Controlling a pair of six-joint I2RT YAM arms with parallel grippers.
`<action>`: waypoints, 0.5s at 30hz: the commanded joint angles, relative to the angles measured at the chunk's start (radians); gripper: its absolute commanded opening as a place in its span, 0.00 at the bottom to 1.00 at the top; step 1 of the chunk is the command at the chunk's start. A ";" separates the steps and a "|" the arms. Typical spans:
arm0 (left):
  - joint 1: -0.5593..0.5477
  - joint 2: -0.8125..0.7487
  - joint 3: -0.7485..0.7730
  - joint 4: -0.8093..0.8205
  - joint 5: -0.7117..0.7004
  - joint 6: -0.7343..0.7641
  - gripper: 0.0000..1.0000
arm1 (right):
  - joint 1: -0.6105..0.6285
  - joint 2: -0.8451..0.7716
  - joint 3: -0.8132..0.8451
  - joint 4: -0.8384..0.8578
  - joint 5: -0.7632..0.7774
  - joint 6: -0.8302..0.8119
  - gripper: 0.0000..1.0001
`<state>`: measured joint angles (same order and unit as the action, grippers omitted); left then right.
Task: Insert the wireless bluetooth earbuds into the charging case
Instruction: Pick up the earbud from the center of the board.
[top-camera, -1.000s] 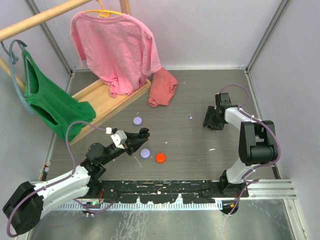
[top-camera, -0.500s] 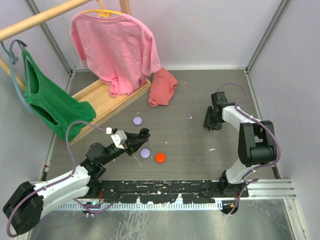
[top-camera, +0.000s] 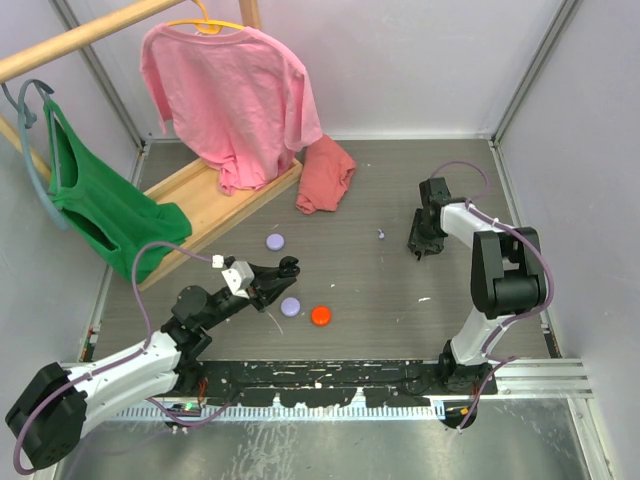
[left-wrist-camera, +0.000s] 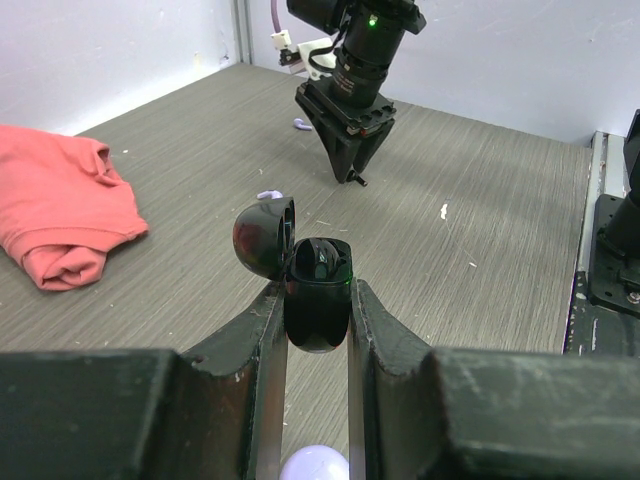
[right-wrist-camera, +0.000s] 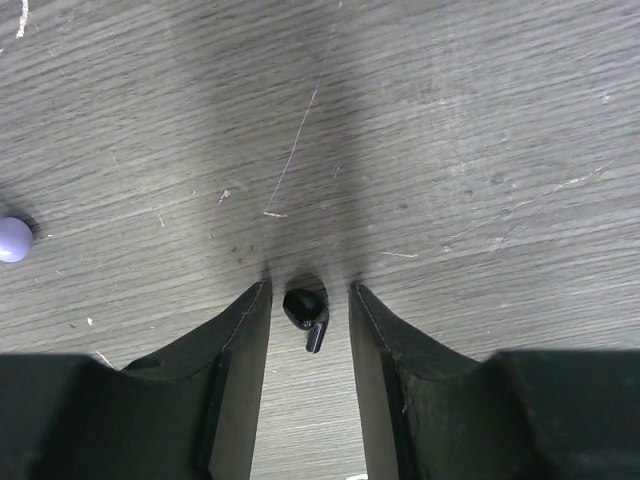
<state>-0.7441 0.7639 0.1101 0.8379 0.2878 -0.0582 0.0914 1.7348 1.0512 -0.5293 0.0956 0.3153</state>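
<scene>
**Right-arm pick: earbud lying between the jaws**

I am working with the right gripper (right-wrist-camera: 308, 292) pointing straight down at the grey wood-grain table (right-wrist-camera: 480, 120), at the far right of the work area. The small black plastic earbud (right-wrist-camera: 303, 303) is lying on the table directly between the two dark fingers (right-wrist-camera: 240, 350). It is apart from both, with a slim gap showing on either side. The jaws are standing narrow rather than wide and are gripping nothing.

The relation governing the coming move is the earbud's long axis. Its rounded body is sitting close to the fingertip line. Its short stem is running back toward the wrist camera, roughly parallel to the inner finger faces. I am judging that a closing stroke will meet the bud across its narrow width, so no wrist turn is called for.

The left gripper (left-wrist-camera: 317, 290) is clamping the glossy black rounded charging case (left-wrist-camera: 318, 300). The case's domed lid (left-wrist-camera: 264, 235) is hanging open to one side, and the cavity is facing upward. This gripper is sitting at the near left, well apart from the earbud, so the right arm is the nearer one by far. In the left wrist view the right gripper is showing beyond the open case. I am therefore expecting the carry to run from far right toward near left.

A round lavender plastic puck (top-camera: 290, 306) and a round orange-red plastic puck (top-camera: 320, 316) are lying near the left gripper, off the pick line.
</scene>
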 joint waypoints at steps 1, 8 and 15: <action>0.001 -0.006 0.016 0.036 0.009 0.009 0.03 | 0.000 0.011 0.034 -0.015 0.003 -0.015 0.42; 0.001 -0.021 0.011 0.032 -0.003 0.011 0.02 | 0.002 0.051 0.034 -0.048 -0.010 -0.007 0.39; 0.001 -0.014 0.015 0.032 -0.002 0.011 0.02 | 0.014 0.050 0.031 -0.065 -0.006 -0.010 0.29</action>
<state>-0.7441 0.7547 0.1101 0.8318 0.2874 -0.0582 0.0921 1.7615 1.0775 -0.5541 0.0788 0.3130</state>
